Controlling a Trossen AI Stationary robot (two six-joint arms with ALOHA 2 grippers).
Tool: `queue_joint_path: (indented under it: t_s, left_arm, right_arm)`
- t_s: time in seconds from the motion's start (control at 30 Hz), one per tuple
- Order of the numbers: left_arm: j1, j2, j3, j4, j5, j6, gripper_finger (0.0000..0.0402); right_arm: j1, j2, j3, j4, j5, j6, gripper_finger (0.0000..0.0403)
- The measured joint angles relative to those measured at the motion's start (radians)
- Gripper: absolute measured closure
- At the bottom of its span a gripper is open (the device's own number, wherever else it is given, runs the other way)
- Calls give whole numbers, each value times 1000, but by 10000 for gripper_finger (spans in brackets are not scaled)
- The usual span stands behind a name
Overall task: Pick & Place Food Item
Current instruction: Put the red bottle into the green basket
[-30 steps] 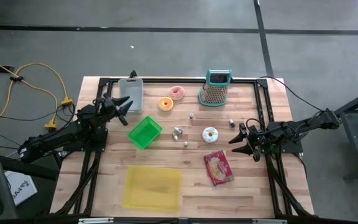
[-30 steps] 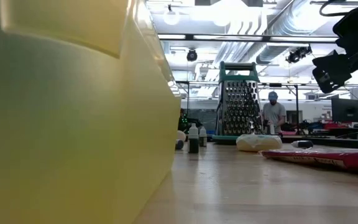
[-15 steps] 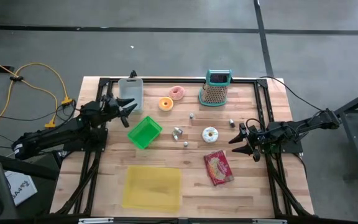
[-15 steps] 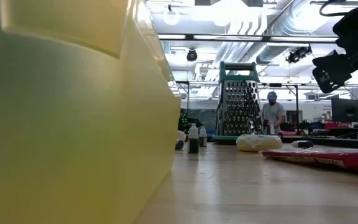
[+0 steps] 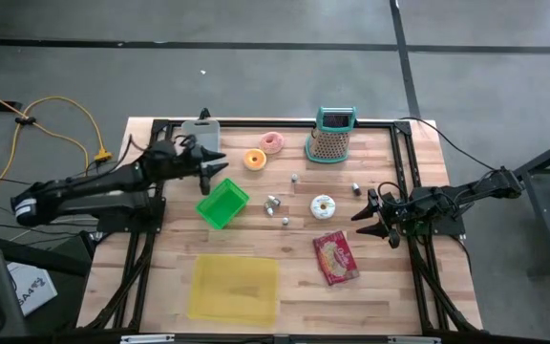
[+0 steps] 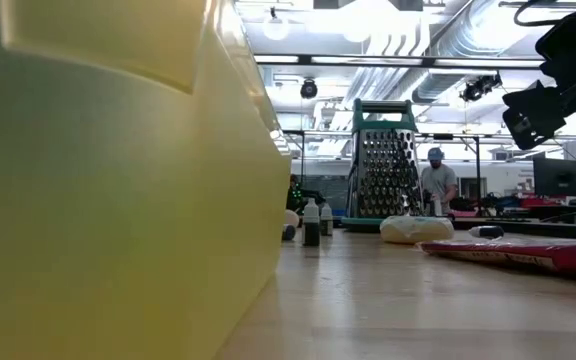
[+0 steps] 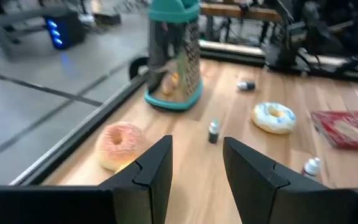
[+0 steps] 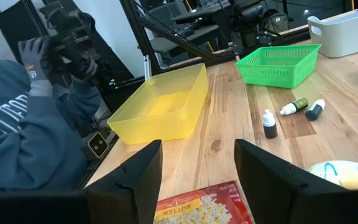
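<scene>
Left gripper (image 5: 216,168): fingers apart, empty, above green mesh plastic basket (image 5: 222,204); orange-frosted round doughnut (image 5: 254,160) just ahead.

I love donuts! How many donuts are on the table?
3. The pink donut lies near the far edge beside the grater. The orange donut sits just left of it. The white-iced donut lies mid-table, above the red popcorn packet. None seems hidden.

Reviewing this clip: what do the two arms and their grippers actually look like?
Both arms are matte black, built of slim jointed segments. The left gripper and right gripper each end in two dark, angular, wedge-shaped fingers. A thin black cable trails off the right arm's far end. No markings are legible.
</scene>
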Motion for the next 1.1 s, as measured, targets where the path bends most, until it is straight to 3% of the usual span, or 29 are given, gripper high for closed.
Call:
queue_joint_path:
  t_s: [0.23,0.7,1.1]
  left_arm:
    - [-18,155,110,-29,89,21,265]
    - [-209,432,379,-180,65,115,265]
    - [-305,627,496,-195,28,106,265]
  right_arm:
    - [0,0,0,0,0,0,215]
    - [0,0,0,0,0,0,215]
    - [0,0,0,0,0,0,215]
